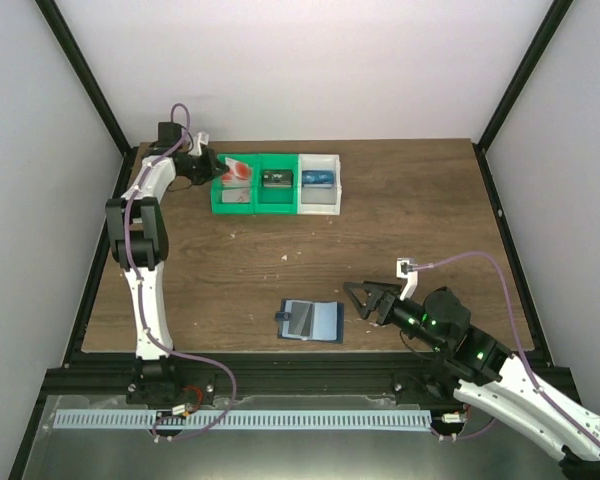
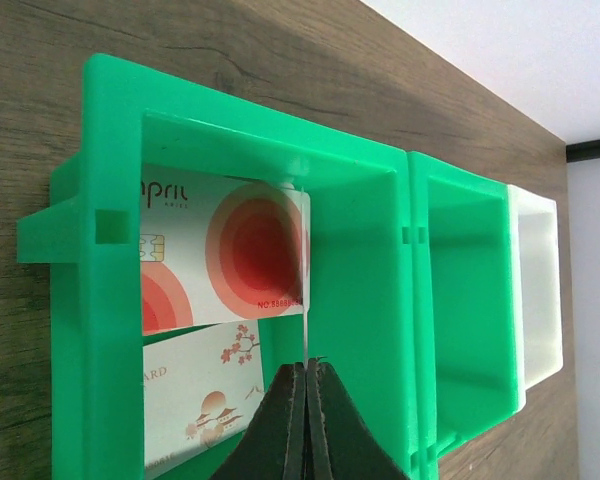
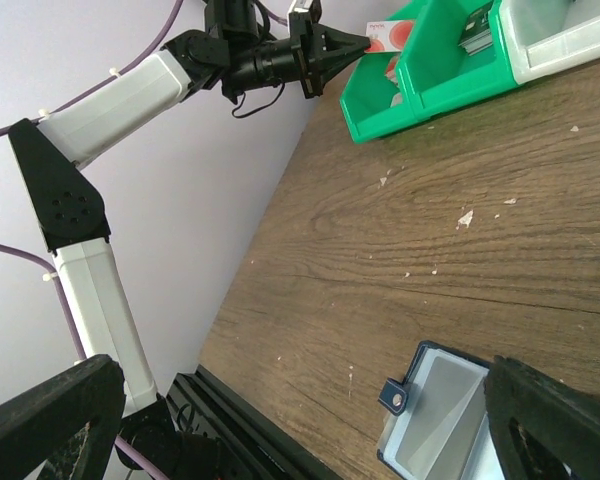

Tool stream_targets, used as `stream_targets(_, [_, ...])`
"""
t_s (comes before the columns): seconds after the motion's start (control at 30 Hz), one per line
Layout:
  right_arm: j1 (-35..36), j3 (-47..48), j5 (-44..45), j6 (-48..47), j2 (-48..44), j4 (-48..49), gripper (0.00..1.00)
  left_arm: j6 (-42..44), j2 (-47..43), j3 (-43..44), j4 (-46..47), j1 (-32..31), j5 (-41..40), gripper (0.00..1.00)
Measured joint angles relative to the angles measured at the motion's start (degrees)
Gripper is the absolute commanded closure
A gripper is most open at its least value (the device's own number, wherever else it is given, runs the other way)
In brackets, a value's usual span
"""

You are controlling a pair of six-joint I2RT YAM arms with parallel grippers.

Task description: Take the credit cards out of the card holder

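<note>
Top view: the card holder [image 1: 311, 321] lies open on the tabletop [image 1: 410, 220], well apart from the green bin [image 1: 257, 207]. The right fingers [image 1: 361, 292] are spread and hold nothing.

Left wrist: the left fingers [image 2: 280, 420] pinch one credit card [image 2: 220, 255] over the bin, and two more cards lie inside.

Right wrist: the holder's pockets look empty, so only the drop seems left.

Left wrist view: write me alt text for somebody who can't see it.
The left gripper, shut, seems to pinch the edge of a pale credit card with red circles over the end compartment of a green bin. Two more cards, one with red circles and one with blossom art, lie in that compartment; a white bin sits at far right.
</note>
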Motion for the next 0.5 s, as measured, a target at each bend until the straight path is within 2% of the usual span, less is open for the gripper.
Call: stream_targets(0.5, [0.00,0.00,0.63,0.44,0.24,0.52,0.00,-1.29,0.74,0.00,1.79,-0.15,0.04,1.00])
